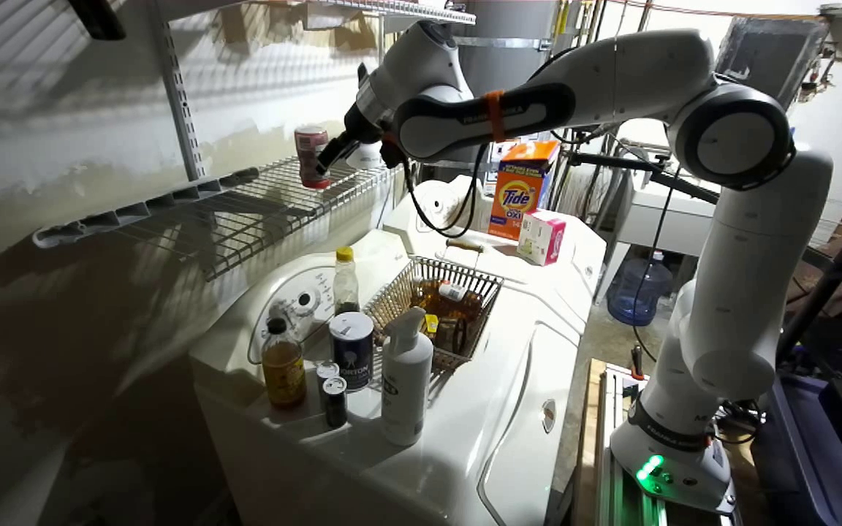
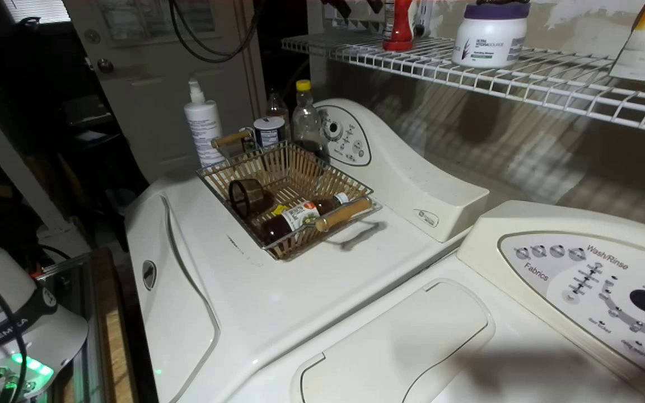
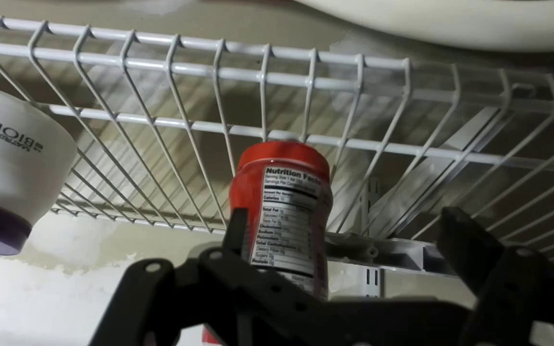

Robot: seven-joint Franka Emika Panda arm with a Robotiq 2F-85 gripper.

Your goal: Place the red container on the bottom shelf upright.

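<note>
The red container stands vertical on the bottom shelf, a white wire rack with a raised rim. It also shows in an exterior view, with its top cut off, and in the wrist view. Its red cap end rests on the wires and its pale end is up; its label is inverted relative to the neighbouring jar's lettering. My gripper is open around it. In the wrist view the fingers are wide apart; the left finger overlaps the container's edge, the right is well clear. Contact cannot be told.
A white jar with a purple lid stands beside the container on the shelf. A grey ribbed bar lies along the shelf's wall side. A higher wire shelf is above. Below, a basket and several bottles stand on the white machine.
</note>
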